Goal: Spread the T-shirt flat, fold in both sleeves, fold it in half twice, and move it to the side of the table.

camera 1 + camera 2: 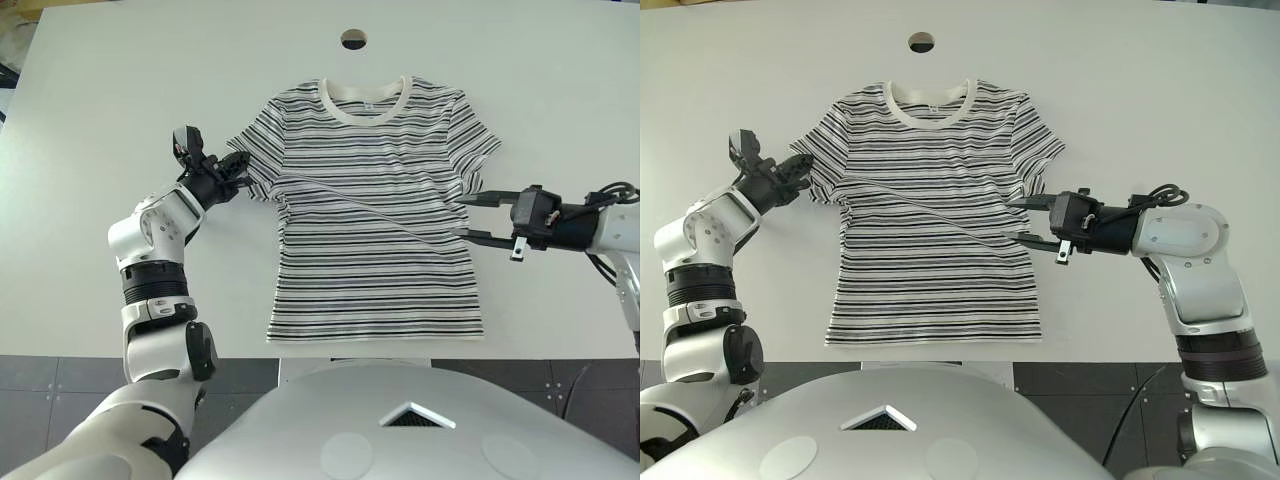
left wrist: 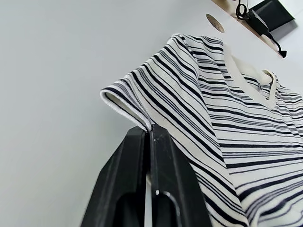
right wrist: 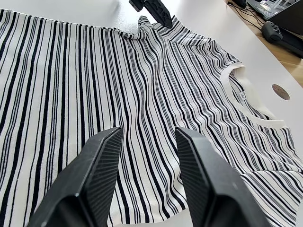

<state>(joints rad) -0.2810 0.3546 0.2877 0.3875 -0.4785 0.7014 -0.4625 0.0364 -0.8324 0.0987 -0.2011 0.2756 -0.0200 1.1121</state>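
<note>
- The T-shirt [image 1: 375, 220] lies spread on the white worktop [image 1: 120, 100], collar away from us and hem near our edge. A diagonal crease [image 1: 370, 209] crosses its front.
- Our left gripper [image 2: 150, 137] has its fingers closed on the cuff of the left sleeve [image 1: 255, 160], pinching it at one corner.
- Our right gripper [image 1: 460, 217] sits at the shirt's right side edge, just below the right sleeve [image 1: 475, 140]. Its fingers are open and grip nothing, with the tips over the cloth's edge. We cannot tell whether they touch it.
- We judge the step in hand to be the sleeve fold, starting on the left.
- To do it well, we lift the cuff only enough to clear the body and carry it straight inward. We lay it so the fold line runs parallel to the side edge.
- The right fingers could pin the far edge so the body does not drag across.
- The thin knit will likely ripple, so we let go only once the sleeve lies flat.
</note>
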